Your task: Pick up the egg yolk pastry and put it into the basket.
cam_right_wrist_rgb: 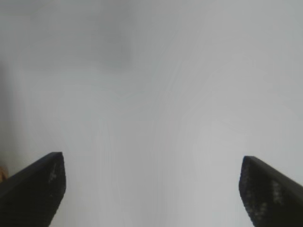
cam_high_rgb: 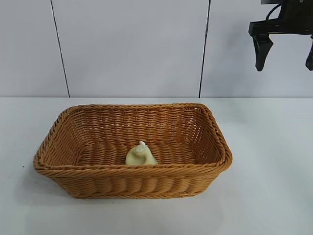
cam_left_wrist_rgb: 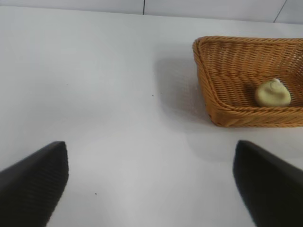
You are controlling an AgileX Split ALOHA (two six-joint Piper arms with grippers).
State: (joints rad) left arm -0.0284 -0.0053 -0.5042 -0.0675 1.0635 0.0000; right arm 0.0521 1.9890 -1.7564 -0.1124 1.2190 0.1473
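Note:
The pale cream-yellow egg yolk pastry [cam_high_rgb: 141, 155] lies inside the orange-brown wicker basket [cam_high_rgb: 73, 147], on its floor near the front wall. It also shows in the left wrist view [cam_left_wrist_rgb: 272, 93], inside the basket [cam_left_wrist_rgb: 227, 66]. My right gripper [cam_high_rgb: 286, 51] hangs high at the upper right, well above the table and away from the basket, open and empty; the right wrist view shows its fingers [cam_right_wrist_rgb: 33, 187] spread over bare table. My left gripper [cam_left_wrist_rgb: 151, 184] is open and empty over bare table beside the basket; it is outside the exterior view.
The basket stands in the middle of a white table [cam_high_rgb: 269, 196]. A pale panelled wall [cam_high_rgb: 132, 49] runs behind the table.

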